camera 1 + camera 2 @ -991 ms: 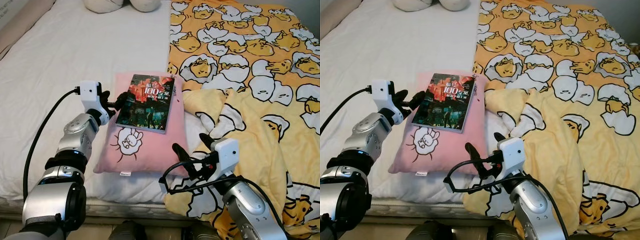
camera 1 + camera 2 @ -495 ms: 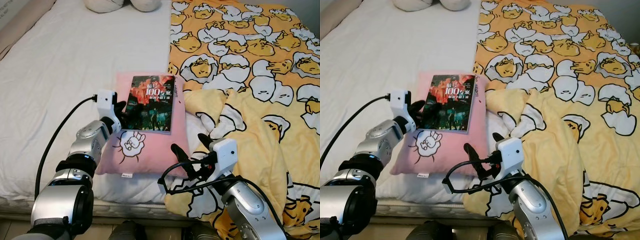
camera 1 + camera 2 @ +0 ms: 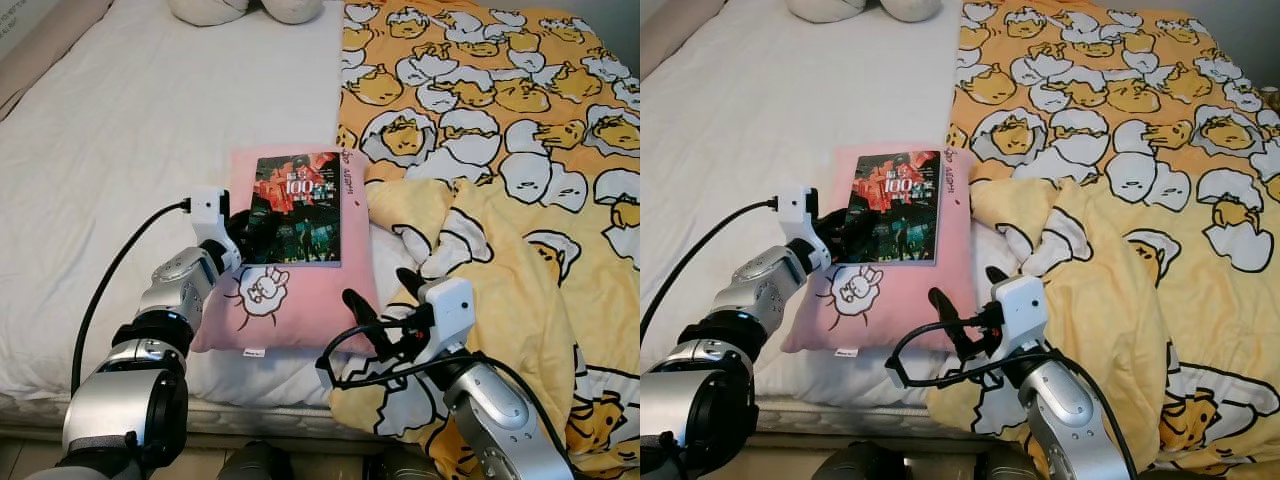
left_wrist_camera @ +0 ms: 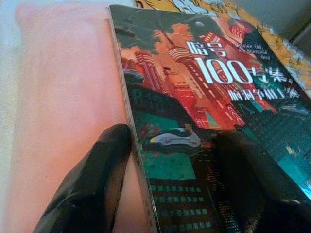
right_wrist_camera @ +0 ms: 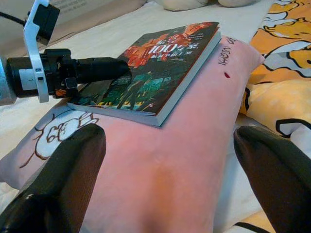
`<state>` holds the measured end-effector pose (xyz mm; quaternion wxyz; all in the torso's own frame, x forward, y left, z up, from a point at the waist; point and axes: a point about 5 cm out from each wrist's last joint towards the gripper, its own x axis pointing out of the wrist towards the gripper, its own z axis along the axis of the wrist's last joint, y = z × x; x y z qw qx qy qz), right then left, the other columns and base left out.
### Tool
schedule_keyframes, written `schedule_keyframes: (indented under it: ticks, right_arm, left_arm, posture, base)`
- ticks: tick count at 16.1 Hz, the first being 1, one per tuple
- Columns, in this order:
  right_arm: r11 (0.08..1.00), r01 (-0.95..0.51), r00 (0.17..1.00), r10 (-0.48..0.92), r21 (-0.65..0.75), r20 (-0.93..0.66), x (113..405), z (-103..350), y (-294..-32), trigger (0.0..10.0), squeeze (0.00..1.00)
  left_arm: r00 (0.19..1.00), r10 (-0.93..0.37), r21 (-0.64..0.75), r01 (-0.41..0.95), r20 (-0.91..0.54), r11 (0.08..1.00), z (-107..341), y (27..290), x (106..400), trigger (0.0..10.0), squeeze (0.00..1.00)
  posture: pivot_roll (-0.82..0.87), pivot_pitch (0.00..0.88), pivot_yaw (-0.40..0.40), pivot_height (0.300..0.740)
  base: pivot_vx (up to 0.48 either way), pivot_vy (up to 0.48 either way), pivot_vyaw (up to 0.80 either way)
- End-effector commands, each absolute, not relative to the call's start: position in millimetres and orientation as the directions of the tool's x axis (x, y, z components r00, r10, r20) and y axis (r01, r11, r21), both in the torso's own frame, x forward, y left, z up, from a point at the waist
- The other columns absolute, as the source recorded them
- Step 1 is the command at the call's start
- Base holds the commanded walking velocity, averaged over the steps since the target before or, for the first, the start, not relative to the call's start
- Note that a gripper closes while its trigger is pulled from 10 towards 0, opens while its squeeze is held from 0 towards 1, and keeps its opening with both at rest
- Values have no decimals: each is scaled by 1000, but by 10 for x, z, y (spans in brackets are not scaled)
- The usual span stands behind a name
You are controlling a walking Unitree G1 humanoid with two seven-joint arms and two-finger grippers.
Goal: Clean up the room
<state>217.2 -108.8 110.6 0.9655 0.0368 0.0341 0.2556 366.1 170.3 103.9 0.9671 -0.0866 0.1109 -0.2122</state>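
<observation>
Home bedroom: bed (image 3: pixel 150 120), cartoon-print duvet (image 3: pixel 520 150), pink pillow (image 3: pixel 300 300).

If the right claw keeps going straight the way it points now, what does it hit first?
Most likely the pink pillow: it lies directly ahead between the open right claw fingers, with the book beyond it. Depth is hard to judge.

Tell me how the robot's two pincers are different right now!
The left pincer is at the book, one finger on the cover, the other beside its edge on the pink pillow. The right pincer is wide open near the pillow, holding nothing. The left arm reaches forward; the right stays nearer the bed's front edge. Both have long black fingers.
</observation>
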Motion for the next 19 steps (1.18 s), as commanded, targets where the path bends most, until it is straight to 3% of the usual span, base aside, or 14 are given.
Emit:
schedule_keyframes:
  ticks: [1,7,12,19]
  right_arm:
    - [867,-490,866,496,94,-60,2169,1096,-1083,10000,0]
    - [868,-486,867,493,98,-69,2171,1076,-1079,10000,0]
    - [869,-486,867,493,95,-73,2179,1069,-1082,10000,0]
    - [870,-486,867,493,88,-81,2190,1047,-1085,10000,0]
  left_arm:
    - [842,-473,-162,444,-262,881,885,1630,3581,0,0]
    - [831,-503,-180,471,-237,864,931,1588,3599,0,0]
    - [886,-455,-353,398,-94,847,1159,1720,3697,0,0]
    - [902,-425,-320,427,81,846,1537,1886,3752,0,0]
  posture:
    - [-174,116,36,736]
    - [-175,118,39,736]
    - [-172,117,38,736]
    - [-164,116,40,736]
  base:
    - [0,0,0]
    - [0,0,0]
    - [0,0,0]
    - [0,0,0]
